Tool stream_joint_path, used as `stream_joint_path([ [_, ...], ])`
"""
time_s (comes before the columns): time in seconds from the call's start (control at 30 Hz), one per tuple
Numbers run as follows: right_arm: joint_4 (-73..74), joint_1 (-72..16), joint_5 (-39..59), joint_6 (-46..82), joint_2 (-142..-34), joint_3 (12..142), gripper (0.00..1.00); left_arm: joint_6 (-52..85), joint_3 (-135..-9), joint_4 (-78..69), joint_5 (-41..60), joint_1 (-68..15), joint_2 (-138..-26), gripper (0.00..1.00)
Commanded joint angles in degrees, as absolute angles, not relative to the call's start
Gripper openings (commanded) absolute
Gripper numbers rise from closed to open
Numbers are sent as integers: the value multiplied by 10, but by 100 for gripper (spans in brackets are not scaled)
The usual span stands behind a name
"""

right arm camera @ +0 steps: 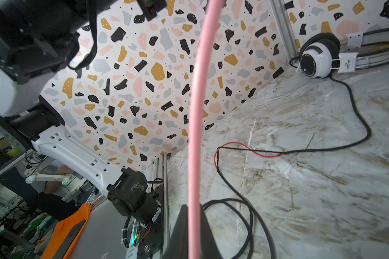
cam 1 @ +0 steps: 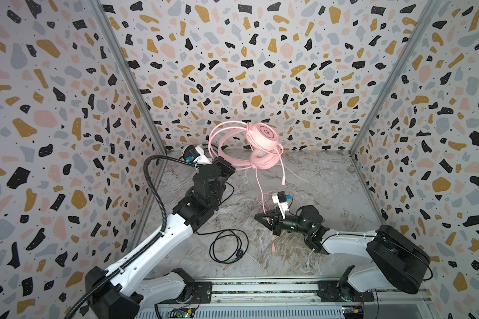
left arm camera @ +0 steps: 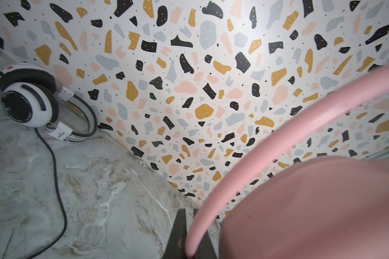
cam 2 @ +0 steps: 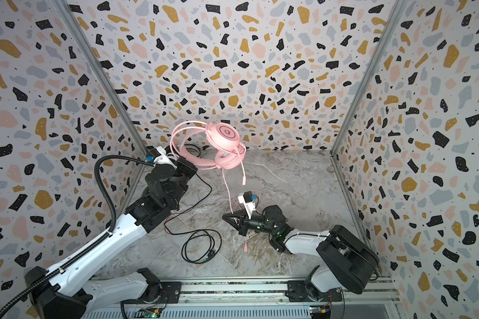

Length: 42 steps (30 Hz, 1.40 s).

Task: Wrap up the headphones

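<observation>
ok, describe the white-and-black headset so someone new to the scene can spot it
On the marble table, look to the far left corner, behind the left arm. The white-and-black headset lies there against the wall. Unlike the pink headset, held in the air with its pink cable hanging, it rests on the table and trails a thin black cable.

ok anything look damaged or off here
Yes. The white-and-black headset has a black cable that shows a bare red strand partway along, where it bends on the marble table. It looks as if the braided sleeve has split there. Nothing else stands out.
</observation>
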<state>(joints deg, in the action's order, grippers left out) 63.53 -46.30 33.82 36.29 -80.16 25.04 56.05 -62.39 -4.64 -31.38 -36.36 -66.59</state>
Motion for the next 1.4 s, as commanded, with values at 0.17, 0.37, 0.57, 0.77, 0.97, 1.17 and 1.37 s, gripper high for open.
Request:
stream_joint_path([
  [0.17,447,-527,267,300,-668,265,10,550,-653,-96,-415,-358,-721,0],
  [0.37,290,-545,218,273,-590,312,11,526,-632,-66,-468,-359,-762,0],
  [0.57,196,-544,203,256,-585,381,11,512,-593,-63,-505,-388,-784,0],
  [0.77,191,-544,246,267,-615,433,12,512,-539,-99,-522,-409,-779,0],
  [0.97,237,-534,322,299,-635,478,15,511,-544,-82,-537,-417,-801,0],
  [1.17,296,-481,382,353,-624,481,20,490,-531,-83,-537,-417,-797,0],
  [1.37,279,-448,411,358,-605,514,27,486,-518,-81,-545,-417,-799,0],
])
